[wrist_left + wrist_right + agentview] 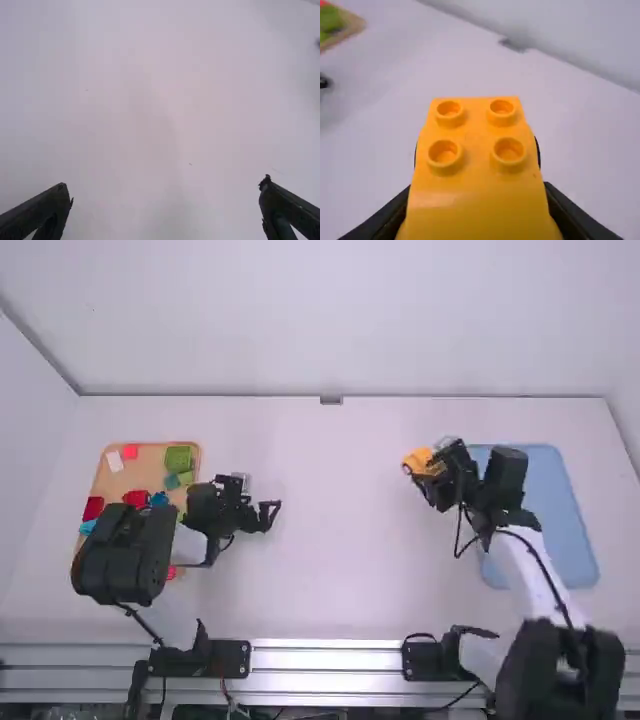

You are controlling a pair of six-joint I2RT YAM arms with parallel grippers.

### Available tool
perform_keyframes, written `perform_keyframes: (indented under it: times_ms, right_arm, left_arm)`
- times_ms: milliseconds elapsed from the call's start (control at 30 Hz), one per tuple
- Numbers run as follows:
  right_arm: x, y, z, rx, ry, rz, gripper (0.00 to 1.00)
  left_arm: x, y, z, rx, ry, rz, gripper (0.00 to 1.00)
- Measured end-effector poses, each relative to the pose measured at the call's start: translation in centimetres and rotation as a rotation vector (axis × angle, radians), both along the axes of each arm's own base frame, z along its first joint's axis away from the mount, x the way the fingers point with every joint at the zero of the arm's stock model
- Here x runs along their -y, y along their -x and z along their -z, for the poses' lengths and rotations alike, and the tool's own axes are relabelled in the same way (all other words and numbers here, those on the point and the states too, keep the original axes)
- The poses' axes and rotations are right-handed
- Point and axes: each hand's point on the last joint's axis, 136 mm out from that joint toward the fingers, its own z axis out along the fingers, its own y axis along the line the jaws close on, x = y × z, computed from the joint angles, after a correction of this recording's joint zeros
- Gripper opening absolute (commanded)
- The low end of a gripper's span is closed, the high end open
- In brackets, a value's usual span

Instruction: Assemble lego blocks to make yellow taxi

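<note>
My right gripper (422, 472) is beside the left edge of the blue tray, shut on a yellow block piece (418, 460). In the right wrist view the yellow piece (476, 150), with several studs on top and a sloped front, sits between the fingers of the right gripper (477, 212). My left gripper (272, 516) is to the right of the wooden tray, over bare table. In the left wrist view the left gripper (166, 197) stands open, its fingers wide apart with nothing between them.
The wooden tray (150, 455) at the left holds red, green, blue and white blocks, partly covered by the left arm. A blue tray (545, 490) lies at the right, under part of the right arm. White walls enclose the table's back and sides.
</note>
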Motion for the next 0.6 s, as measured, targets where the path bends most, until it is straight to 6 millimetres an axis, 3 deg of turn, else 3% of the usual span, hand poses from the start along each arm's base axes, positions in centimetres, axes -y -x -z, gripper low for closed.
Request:
perform_keyframes:
  times_ms: [33, 133, 167, 233, 300, 400, 467, 500, 600]
  right_arm:
    - [3.1, 0.1, -1.5, 0.022, 0.046, 0.159, 0.21]
    - [7.7, 0.5, -3.2, 0.056, 0.095, 0.378, 0.24]
    - [10.8, 1.1, -3.9, 0.067, 0.112, 0.516, 0.26]
    - [13.4, 1.7, -3.6, 0.052, 0.11, 0.624, 0.27]
    - [16.6, 2.6, -1.9, -0.009, 0.097, 0.742, 0.27]
    - [19.2, 2.6, 0.8, -0.081, 0.073, 0.816, 0.27]
    - [21.2, 2.2, 4.3, -0.156, 0.041, 0.855, 0.27]
    - [21.4, 2.2, 4.9, -0.17, 0.036, 0.859, 0.27]
    - [22.3, 2.4, 9.3, -0.279, 0.001, 0.873, 0.29]
  left_arm:
    - [0.0, -0.9, 0.2, -0.04, -0.018, -0.012, 0.99]
    - [0.2, -2.2, 0.2, -0.097, -0.064, -0.022, 0.99]
    - [0.4, -2.8, 0.1, -0.127, -0.101, -0.023, 0.99]
    - [0.8, -3.2, 0.0, -0.166, -0.138, -0.031, 0.99]
    - [1.3, -3.7, -0.4, -0.206, -0.2, -0.042, 0.99]
    - [1.6, -4.0, -1.2, -0.236, -0.267, -0.067, 0.99]
    - [2.0, -4.3, -2.7, -0.255, -0.356, -0.089, 0.99]
    - [2.1, -4.3, -2.9, -0.255, -0.365, -0.091, 0.99]
    - [3.1, -4.5, -5.4, -0.251, -0.424, -0.087, 0.99]
